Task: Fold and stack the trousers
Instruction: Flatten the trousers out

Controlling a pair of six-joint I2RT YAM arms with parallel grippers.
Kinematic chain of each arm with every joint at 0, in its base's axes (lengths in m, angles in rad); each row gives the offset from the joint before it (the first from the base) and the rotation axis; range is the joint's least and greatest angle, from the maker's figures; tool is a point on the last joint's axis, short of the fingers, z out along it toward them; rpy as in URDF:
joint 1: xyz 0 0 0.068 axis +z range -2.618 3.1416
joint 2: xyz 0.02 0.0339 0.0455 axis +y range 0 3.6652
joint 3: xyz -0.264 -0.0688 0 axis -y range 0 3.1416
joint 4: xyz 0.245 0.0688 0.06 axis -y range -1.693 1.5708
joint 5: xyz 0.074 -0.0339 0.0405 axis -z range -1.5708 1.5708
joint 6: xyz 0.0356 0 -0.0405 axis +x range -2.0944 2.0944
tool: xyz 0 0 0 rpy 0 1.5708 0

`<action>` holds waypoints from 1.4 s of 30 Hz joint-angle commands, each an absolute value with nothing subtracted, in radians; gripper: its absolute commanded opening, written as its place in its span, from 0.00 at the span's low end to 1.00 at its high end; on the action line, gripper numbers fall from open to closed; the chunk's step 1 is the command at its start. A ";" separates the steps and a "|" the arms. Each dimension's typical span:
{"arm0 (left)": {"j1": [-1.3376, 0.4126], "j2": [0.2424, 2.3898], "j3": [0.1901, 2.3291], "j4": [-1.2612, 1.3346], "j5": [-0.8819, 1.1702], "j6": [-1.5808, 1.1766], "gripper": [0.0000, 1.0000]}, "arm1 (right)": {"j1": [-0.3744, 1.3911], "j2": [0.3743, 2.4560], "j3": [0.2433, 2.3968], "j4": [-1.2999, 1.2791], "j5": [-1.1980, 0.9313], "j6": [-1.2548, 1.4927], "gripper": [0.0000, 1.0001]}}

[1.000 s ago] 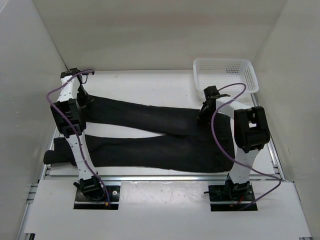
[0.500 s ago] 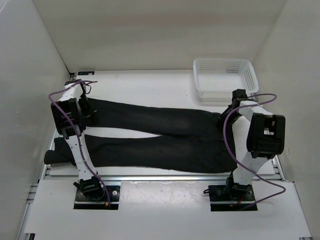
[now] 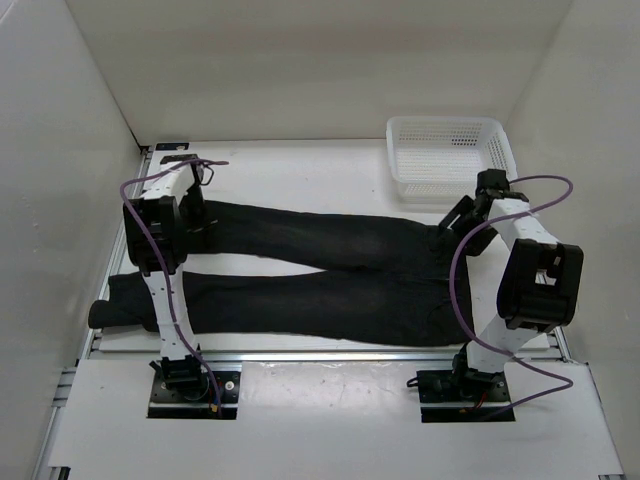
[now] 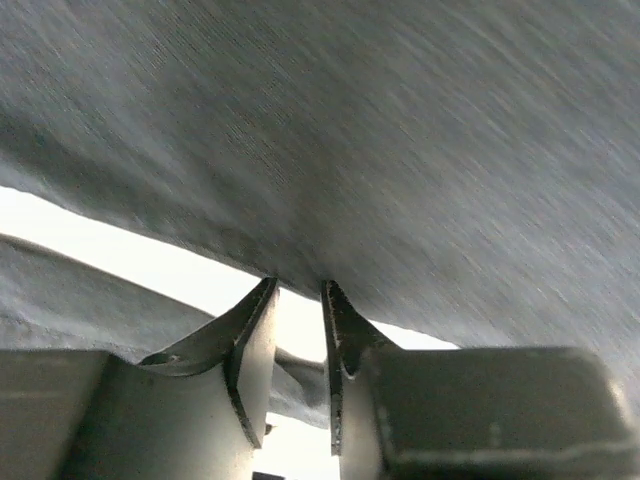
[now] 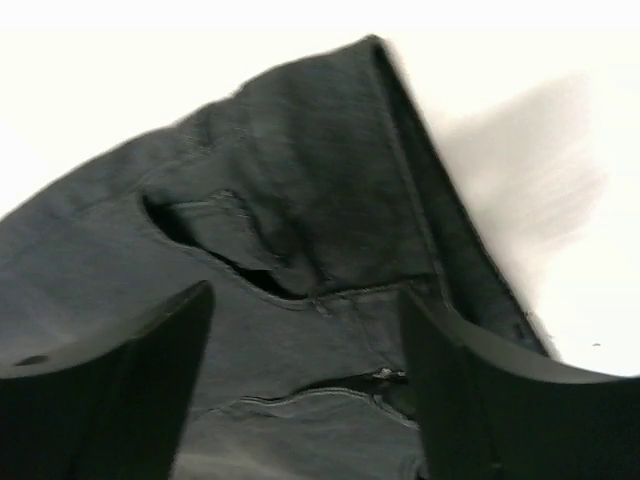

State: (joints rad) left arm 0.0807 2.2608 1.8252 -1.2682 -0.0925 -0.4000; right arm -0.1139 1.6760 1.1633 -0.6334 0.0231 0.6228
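The black trousers [image 3: 330, 290] lie flat across the table, both legs pointing left and the waist at the right. My left gripper [image 3: 197, 222] hovers at the cuff end of the far leg. In the left wrist view its jaws [image 4: 298, 285] stand a narrow gap apart with bright table showing between them, and the cloth [image 4: 400, 150] lies just beyond the tips. My right gripper [image 3: 452, 228] is over the far corner of the waist. Seen from the right wrist, it [image 5: 305, 292] is wide open above the fly and waistband [image 5: 300, 200], gripping nothing.
A white mesh basket [image 3: 450, 155] stands at the back right, close behind the right gripper. The near leg's cuff [image 3: 105, 312] hangs over the table's left edge. White walls close in the table on both sides and at the back.
Both grippers have gone from shut to open, letting go of the cloth. The right gripper moved right. The left gripper shifted right along the far leg's cuff.
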 commanded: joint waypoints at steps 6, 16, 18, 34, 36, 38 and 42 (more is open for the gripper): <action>0.058 2.181 2.003 -1.308 -0.069 -0.420 0.36 | -0.109 1.813 1.331 -0.629 -0.005 0.652 0.82; 0.058 2.249 2.023 -1.318 -0.078 -0.431 0.36 | -0.118 1.966 1.376 -0.658 0.041 0.716 0.52; 0.058 2.258 2.032 -1.318 -0.104 -0.431 0.36 | -0.118 1.976 1.385 -0.658 0.055 0.716 0.30; 0.179 2.299 2.115 -1.327 -0.057 -0.402 0.36 | -0.256 1.928 1.384 -0.658 0.227 0.693 0.00; 0.179 2.368 2.183 -1.327 -0.057 -0.402 0.36 | -0.247 1.942 1.416 -0.658 0.227 0.693 0.00; 0.190 2.420 2.273 -1.336 -0.037 -0.426 0.36 | -0.247 1.965 1.433 -0.658 0.227 0.684 0.00; 0.190 2.484 2.355 -1.350 -0.015 -0.453 0.36 | -0.247 1.974 1.469 -0.658 0.227 0.673 0.00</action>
